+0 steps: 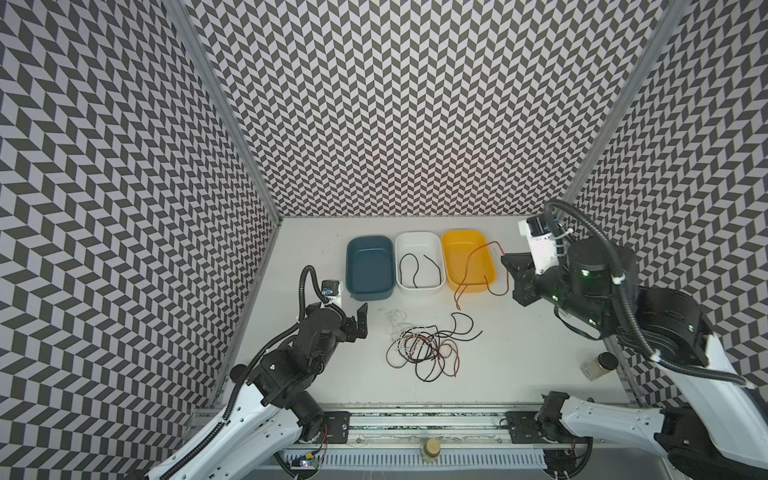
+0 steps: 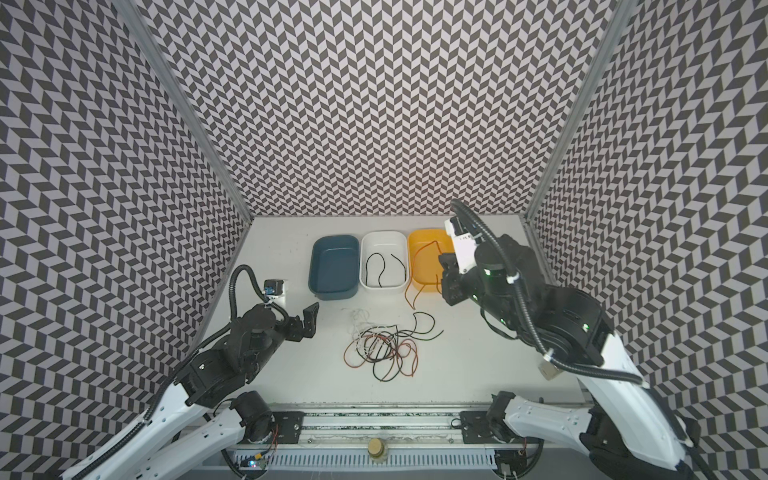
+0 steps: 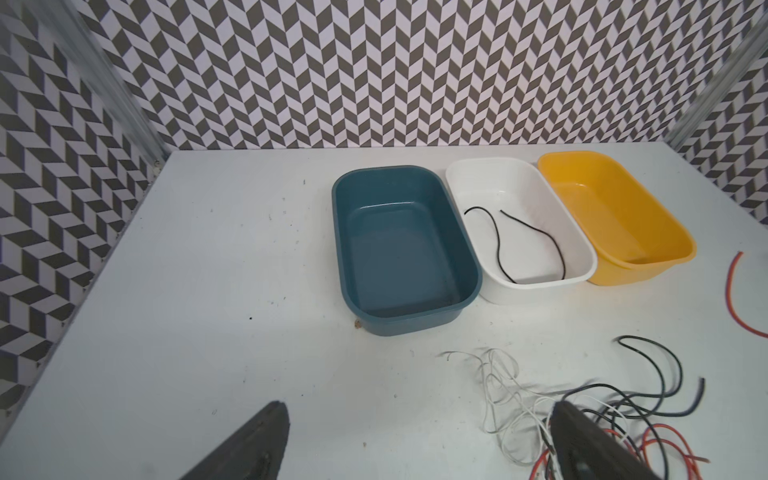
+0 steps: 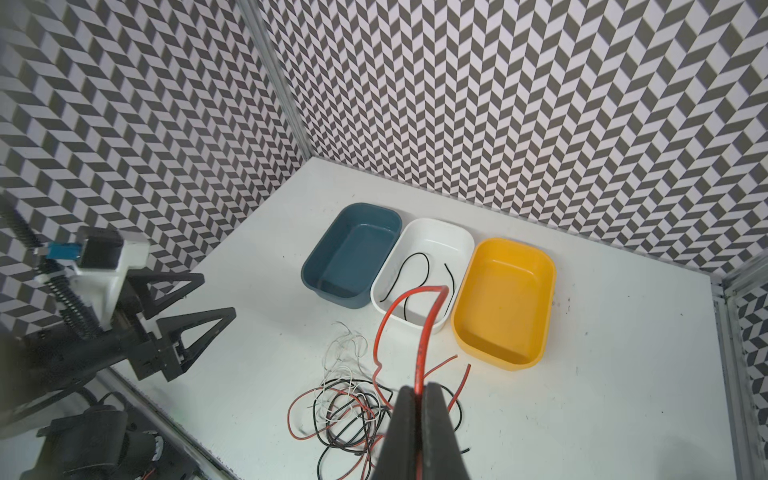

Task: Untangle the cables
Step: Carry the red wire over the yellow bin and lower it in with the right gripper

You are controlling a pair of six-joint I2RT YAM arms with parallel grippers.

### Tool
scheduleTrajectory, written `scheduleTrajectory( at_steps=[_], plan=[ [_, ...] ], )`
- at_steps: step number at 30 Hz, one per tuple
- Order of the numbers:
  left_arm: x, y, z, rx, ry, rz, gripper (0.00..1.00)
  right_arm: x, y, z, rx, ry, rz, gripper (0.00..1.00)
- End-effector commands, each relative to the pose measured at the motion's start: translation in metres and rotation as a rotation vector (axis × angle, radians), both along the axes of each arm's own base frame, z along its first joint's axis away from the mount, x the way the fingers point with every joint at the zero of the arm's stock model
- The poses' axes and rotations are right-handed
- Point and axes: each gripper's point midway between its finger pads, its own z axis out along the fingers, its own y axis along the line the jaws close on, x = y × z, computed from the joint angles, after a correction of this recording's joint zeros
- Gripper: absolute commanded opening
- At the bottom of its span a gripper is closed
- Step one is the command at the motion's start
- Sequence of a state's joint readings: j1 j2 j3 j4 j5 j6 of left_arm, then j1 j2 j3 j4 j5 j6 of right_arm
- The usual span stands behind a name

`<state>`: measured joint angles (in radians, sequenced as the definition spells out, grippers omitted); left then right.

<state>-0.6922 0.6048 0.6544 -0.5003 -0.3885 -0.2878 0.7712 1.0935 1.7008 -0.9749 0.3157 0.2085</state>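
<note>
While the right hand [image 4: 419, 390] is clamped shut on a red cable [image 4: 422, 328] that drapes over the yellow tray [image 4: 505, 299] by the desk's back edge, best lift high, then lower it in slowly, keeping the wide-open, empty left hand [image 4: 199, 301] ready beside the tangled cables [image 1: 424, 349] mid-desk.

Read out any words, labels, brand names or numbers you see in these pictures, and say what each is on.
No text is readable in any view.
Blue tray, white tray, yellow tray: plain, no print.
Small jar at the table's edge: too small to read any label.
</note>
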Motion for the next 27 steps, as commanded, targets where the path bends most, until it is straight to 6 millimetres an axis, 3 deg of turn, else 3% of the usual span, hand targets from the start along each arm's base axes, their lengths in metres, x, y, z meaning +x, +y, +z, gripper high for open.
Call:
scheduleTrajectory(
  at_steps=[1, 9, 19, 27],
  plan=[
    [0.007, 0.012, -0.003, 0.048, 0.005, 0.075, 1.0, 0.013, 0.004, 0.018, 0.075, -0.032, 0.028, 0.0],
    [0.011, 0.018, -0.019, 0.158, 0.087, 0.128, 1.0, 0.053, 0.005, 0.016, 0.045, -0.009, 0.003, 0.0],
    [0.009, 0.023, -0.013, 0.166, 0.057, 0.138, 1.0, 0.108, -0.013, -0.002, 0.025, 0.002, -0.089, 0.0],
    [0.006, 0.018, -0.012, 0.192, 0.04, 0.115, 1.0, 0.142, -0.004, -0.014, 0.015, 0.025, -0.096, 0.0]
  ],
)
